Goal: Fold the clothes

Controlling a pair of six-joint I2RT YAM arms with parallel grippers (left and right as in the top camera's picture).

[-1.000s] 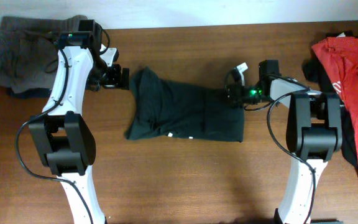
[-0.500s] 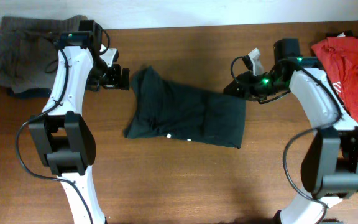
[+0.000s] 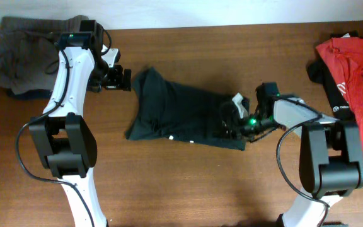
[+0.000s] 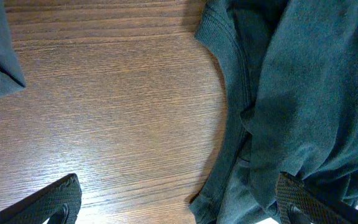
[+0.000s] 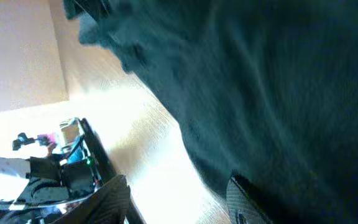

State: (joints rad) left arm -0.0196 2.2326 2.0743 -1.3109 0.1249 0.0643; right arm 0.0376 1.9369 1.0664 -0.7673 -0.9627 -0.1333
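Partway through, by the look of things. Mid-counter (image 3: 188,189): the black T-shirt (image 3: 181,113), doubled into a rough oblong, right end fairly square, left end bunched and uneven. Probably wants another fold or a tidy.

Not yet folded: the red T-shirt (image 3: 355,69) heaped at the right edge, the grey garment (image 3: 17,47) crumpled at the far left corner.

Left claw (image 4: 179,200) spread wide, holding nothing, low over bare wood just beside the shirt's bunched left end.

Right claw (image 5: 179,198) down at the shirt's right end near the lower corner, fingers parted, no cloth seen pinched between them, fabric edge close by one finger.
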